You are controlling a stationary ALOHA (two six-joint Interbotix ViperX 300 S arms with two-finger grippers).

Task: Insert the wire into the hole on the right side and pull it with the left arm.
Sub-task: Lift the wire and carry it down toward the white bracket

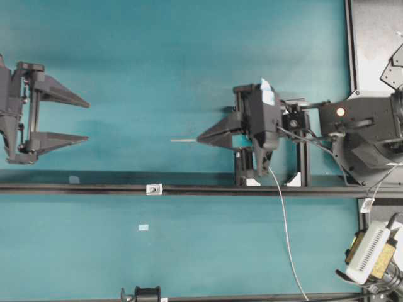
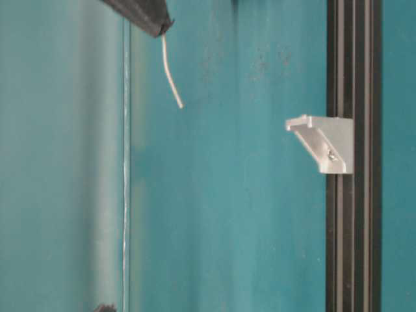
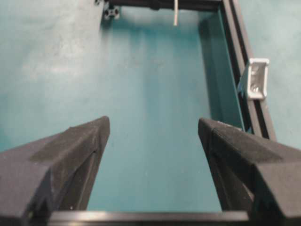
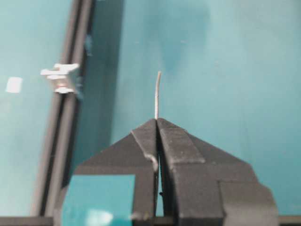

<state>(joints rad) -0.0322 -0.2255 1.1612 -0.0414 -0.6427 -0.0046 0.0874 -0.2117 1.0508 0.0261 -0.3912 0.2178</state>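
In the overhead view the left arm's pincer (image 1: pixel 85 119) reaches in level from the 9 o'clock edge, its two pointed black fingers (image 1: pixel 60 93) spread wide and empty above the teal desk (image 1: pixel 157 56). The right pincer (image 1: pixel 203 137) stretches in from 3 o'clock, pointing toward 9 o'clock, jaws pressed tight on the wire (image 1: pixel 183 140), whose short free end sticks out past the tips toward the left arm. From the right wrist view that end curves slightly. The wire's long tail trails from the right arm down toward 6 o'clock. The small pale block with the hole (image 1: pixel 153 189) sits on the black rail (image 1: pixel 75 187), at about 7 o'clock from the wire tip and well apart from it. No legible writing shows anywhere.
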